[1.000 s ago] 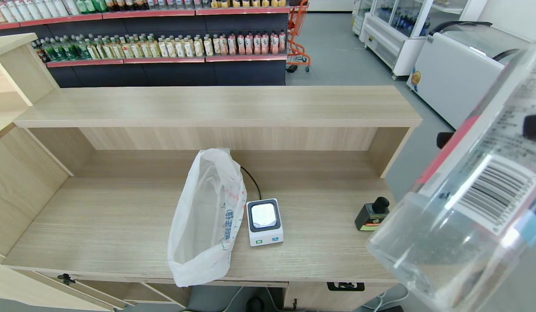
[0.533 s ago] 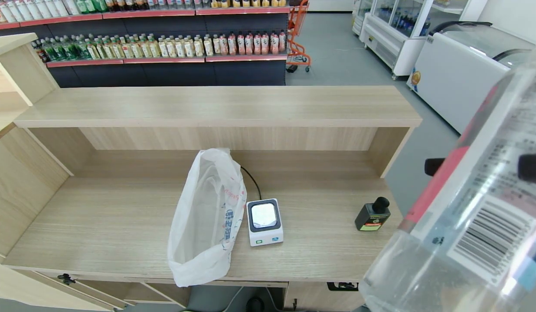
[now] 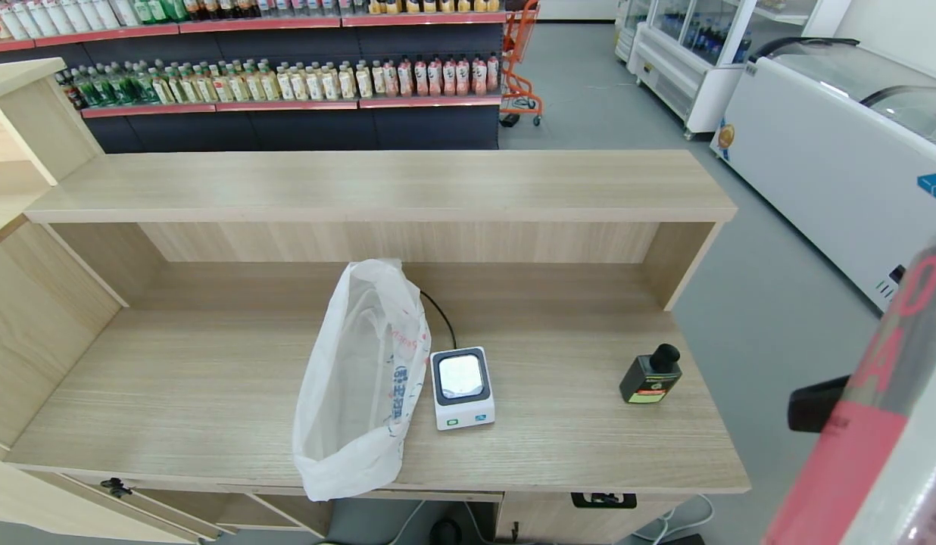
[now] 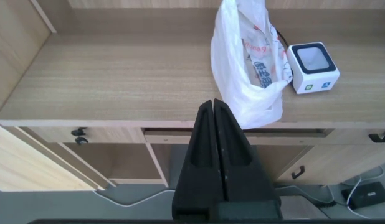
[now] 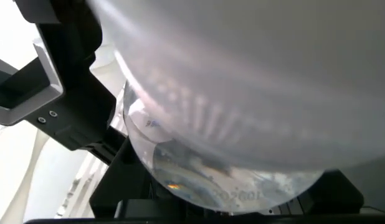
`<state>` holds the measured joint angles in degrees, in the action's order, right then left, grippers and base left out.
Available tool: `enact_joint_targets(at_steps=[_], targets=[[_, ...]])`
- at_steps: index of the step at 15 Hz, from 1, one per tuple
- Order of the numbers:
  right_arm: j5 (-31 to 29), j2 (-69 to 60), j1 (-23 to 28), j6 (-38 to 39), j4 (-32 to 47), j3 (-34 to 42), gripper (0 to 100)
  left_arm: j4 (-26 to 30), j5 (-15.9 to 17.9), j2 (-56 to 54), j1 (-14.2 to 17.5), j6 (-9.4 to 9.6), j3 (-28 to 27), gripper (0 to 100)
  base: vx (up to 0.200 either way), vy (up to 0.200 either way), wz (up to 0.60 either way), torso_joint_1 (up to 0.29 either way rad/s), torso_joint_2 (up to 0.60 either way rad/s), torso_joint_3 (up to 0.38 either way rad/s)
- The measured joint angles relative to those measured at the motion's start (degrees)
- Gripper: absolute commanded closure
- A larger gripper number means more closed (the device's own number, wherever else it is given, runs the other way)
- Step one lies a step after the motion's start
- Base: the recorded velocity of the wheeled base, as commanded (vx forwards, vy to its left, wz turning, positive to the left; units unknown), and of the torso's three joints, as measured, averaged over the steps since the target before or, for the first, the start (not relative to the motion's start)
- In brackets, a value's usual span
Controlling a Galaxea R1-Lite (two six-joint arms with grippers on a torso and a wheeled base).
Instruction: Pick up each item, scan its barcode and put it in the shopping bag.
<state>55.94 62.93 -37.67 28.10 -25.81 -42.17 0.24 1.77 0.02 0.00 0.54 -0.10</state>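
- The right gripper (image 3: 877, 401) is clenched on the clear plastic bottle with a red and white label (image 3: 839, 484). The bottle is held high and very close to the head camera, off the light wooden counter (image 3: 589, 454) at about 4 o'clock from its middle.
- One dark finger (image 3: 816, 403) shows against the label. How deep the grip sits cannot be told, and a smooth round bottle with liquid in it could slip or twist during a swing.
- The barcode is not visible on the bottle. If it ends up facing away from the white square scanner with a glass top (image 3: 462, 387), the scan will likely fail.
- The scanner sits just at 3 o'clock of the white thin plastic shopping bag (image 3: 362, 378), touching or almost touching it. A low pass could knock the scanner or catch its black cable (image 3: 438, 314).
- The small dark bottle with a black cap (image 3: 650, 376) stands at 3 o'clock of the scanner, well apart and near the counter's right edge. It lies on the likely inbound path and could be tipped off.
- The bag is limp and its mouth narrow, so a bottle dropped off-centre may fold the rim or slide out.
- The left gripper (image 4: 218, 143) has its fingers pressed together on nothing and hangs at 6 o'clock of the bag, so it is not holding the mouth open.
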Motion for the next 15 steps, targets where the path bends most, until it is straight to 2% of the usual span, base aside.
enact_joint_targets(at_steps=[6, 15], targets=[[-0.05, 1.65, 0.3, -2.22, -5.41, -0.35, 100, 0.0, 0.0, 0.0, 0.0, -0.02, -0.01, 100, 0.0, 0.0, 0.0, 0.0, 0.0, 0.0], [-0.16, 2.51, 2.08, -3.17, -5.32, -0.05, 100, 0.02, 0.0, 0.0, 0.0, 0.0, -0.01, 100, 0.0, 0.0, 0.0, 0.0, 0.0, 0.0]])
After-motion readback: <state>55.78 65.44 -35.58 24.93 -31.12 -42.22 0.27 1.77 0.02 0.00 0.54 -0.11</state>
